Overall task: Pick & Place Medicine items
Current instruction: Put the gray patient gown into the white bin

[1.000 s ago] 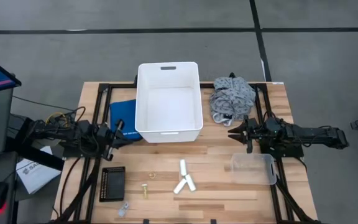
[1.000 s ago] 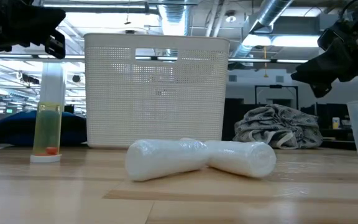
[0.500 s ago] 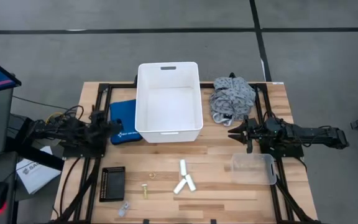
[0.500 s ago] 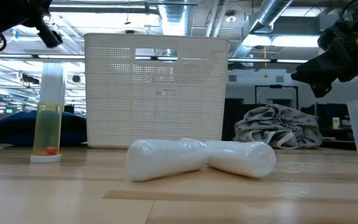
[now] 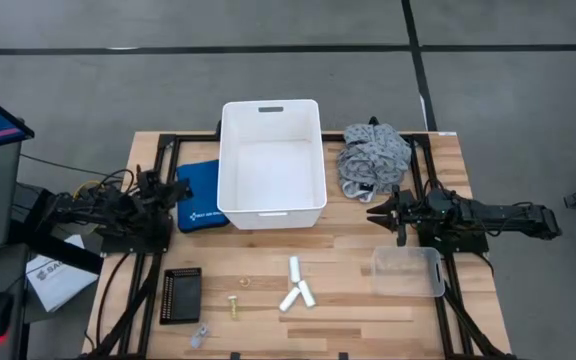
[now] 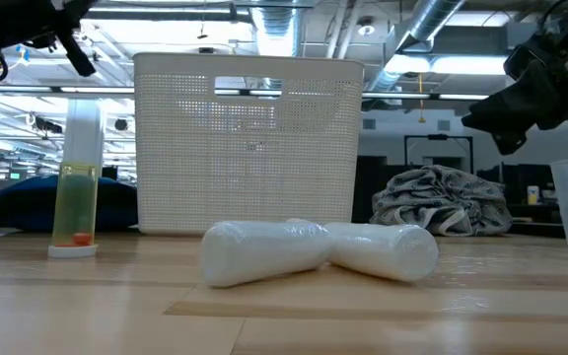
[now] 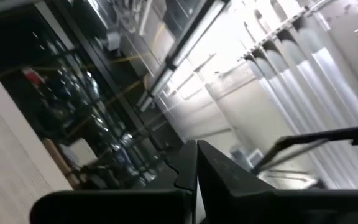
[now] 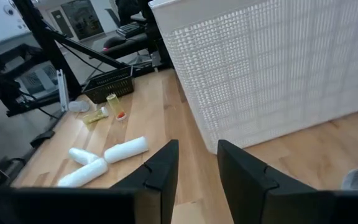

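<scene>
Wooden table (image 5: 368, 310), six medicine items (image 5: 297, 286), one white bin (image 5: 271, 160), right claw (image 5: 376, 213) spread, left claw (image 5: 180, 190) pressed together

Nothing here gives me words I can truly read. The blue pouch (image 5: 199, 195) just beside my left gripper (image 5: 175, 197) carries a line of white print, too small to make out. The paper sheet (image 5: 53, 277) behind my left arm shows dark lettering, equally illegible.
</scene>
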`<state>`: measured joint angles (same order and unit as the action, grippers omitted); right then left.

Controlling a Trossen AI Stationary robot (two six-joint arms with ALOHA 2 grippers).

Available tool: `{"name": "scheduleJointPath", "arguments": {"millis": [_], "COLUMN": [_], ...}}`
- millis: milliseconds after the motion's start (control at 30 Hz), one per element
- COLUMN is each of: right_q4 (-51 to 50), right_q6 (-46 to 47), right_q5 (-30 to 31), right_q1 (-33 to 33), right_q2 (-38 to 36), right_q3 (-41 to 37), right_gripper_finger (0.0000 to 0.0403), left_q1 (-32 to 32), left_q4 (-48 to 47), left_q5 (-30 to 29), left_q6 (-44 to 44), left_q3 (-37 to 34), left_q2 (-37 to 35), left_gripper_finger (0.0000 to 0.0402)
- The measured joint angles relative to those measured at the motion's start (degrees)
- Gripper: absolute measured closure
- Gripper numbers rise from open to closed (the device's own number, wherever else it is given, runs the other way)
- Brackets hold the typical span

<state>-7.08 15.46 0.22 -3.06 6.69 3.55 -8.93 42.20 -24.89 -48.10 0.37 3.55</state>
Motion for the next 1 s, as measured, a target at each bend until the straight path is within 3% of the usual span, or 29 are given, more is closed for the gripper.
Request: {"name": "scheduleJointPath", "arguments": {"millis": [167, 333, 533, 700, 767, 833, 1000], "right_q4": [8.4, 23.9, 42.9, 54.8, 52.6, 43.8, 5.5], "right_q6": [7.2, 14.3, 17.0, 15.4, 11.7, 6.1, -3.7], "right_q5": [0.8, 4.7, 10.6, 10.2, 10.2, 10.3, 15.2], "right_q1": [0.0, -0.8, -3.2, -5.4, -5.5, -5.5, -6.9], "right_q2": [0.0, 0.0, 0.1, 0.0, 0.3, 1.8, 11.9], "right_q3": [0.0, 0.0, 0.0, 1.5, 5.5, 11.7, 33.5], "right_gripper_finger": [0.0294, 0.0294, 0.0294, 0.0294, 0.0294, 0.0294, 0.0286], "left_q1": [0.0, 0.0, 0.0, 0.0, 0.0, 0.0, 0.0], "left_q4": [0.3, 3.4, 16.2, 17.9, 17.9, 18.0, 17.8], "left_q5": [-0.6, -0.4, 1.5, 6.7, 10.4, 13.0, 15.1], "left_q6": [3.1, 8.7, 15.8, 26.4, 28.7, 31.8, 41.7], "left_q3": [0.0, 0.0, 1.2, 7.2, 10.5, 13.9, 20.0], "left_q2": [0.0, 1.8, 7.7, 14.8, 17.9, 20.7, 25.9], "left_gripper_finger": [0.0399, 0.0396, 0.0368, 0.0338, 0.0327, 0.0318, 0.0297]}}
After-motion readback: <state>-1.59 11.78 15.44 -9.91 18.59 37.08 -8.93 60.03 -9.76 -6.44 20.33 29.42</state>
